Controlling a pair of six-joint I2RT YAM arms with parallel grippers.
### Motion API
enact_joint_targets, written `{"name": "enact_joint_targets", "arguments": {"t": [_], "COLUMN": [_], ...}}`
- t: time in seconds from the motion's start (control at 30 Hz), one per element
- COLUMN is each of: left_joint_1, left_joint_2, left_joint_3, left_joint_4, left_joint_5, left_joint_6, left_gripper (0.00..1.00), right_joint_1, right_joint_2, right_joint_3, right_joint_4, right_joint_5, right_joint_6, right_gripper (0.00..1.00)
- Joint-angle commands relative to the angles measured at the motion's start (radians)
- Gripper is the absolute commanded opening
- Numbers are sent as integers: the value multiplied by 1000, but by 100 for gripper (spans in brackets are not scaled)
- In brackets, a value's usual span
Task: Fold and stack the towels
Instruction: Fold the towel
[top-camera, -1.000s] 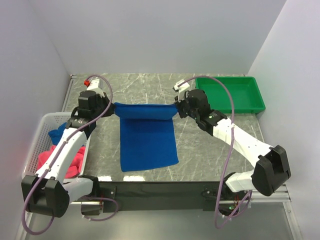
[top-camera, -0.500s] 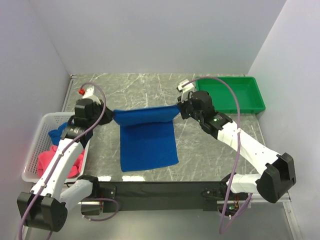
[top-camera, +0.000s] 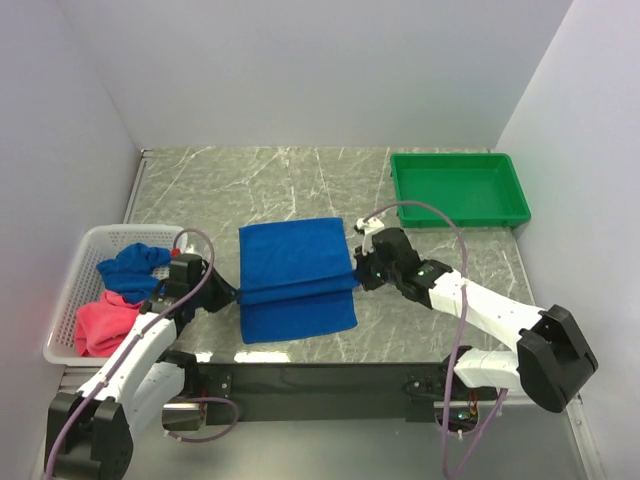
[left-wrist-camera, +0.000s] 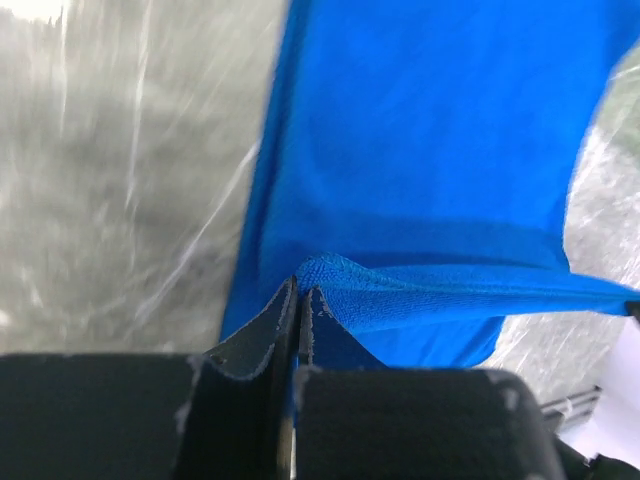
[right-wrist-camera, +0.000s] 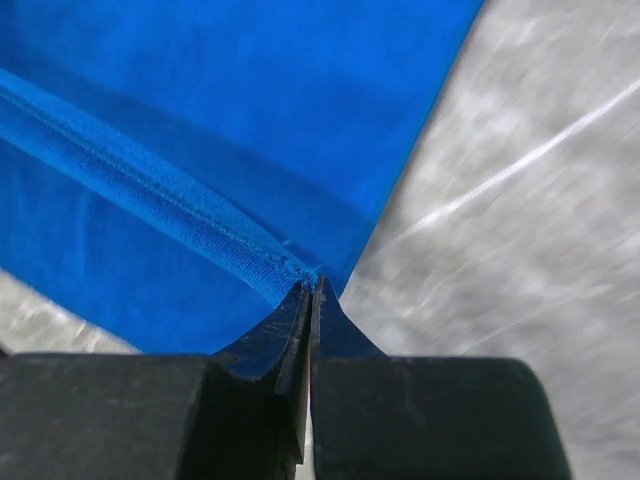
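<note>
So we're looking down at the marble table (top-camera: 250, 185), and most of the middle is taken up by the blue towel (top-camera: 295, 260). It sits just toward 6 o'clock of centre and is doubled over. The top layer covers most of the bottom one, and a strip of the lower layer sticks out on the 6 o'clock side.

The tray (top-camera: 460, 190) is up at about 2 o'clock, well apart from the towel, and we see nothing in it. The basket (top-camera: 125, 231) is over at 8 o'clock by the left wall. Inside it the pink towel (top-camera: 100, 325) is bunched at the 7 o'clock end, and the second blue towel (top-camera: 130, 265) is crumpled at the 12 o'clock end. The two are touching.

The left gripper (top-camera: 236, 293) is at the blue towel's 8 o'clock edge. From its wrist camera we see the fingers pressed together with the corner of the top layer pinched between them. The right gripper (top-camera: 355, 280) is at the 4 o'clock edge, doing the same thing on the other corner, fingers tight on the hem. That hem runs as a raised ridge between the two grippers, a bit above the layer below.
</note>
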Motion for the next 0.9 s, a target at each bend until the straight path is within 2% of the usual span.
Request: {"name": "enact_joint_targets", "arguments": {"t": [0.0, 0.37, 0.87], "left_joint_1": [4, 2, 0], "left_joint_2": [6, 5, -14], "left_joint_3": [-60, -82, -69], "left_joint_4": [92, 97, 52], "left_joint_5": [33, -40, -30], "left_joint_6": [-109, -119, -136], "left_gripper": [1, 1, 6], "right_joint_1": [4, 1, 3], "right_joint_2": [12, 157, 99], "right_joint_3": [-45, -57, -45], "right_joint_4": [77, 90, 15], "right_joint_5": [-53, -93, -104], "right_joint_6": [126, 190, 175], "right_gripper": [0, 0, 0]}}
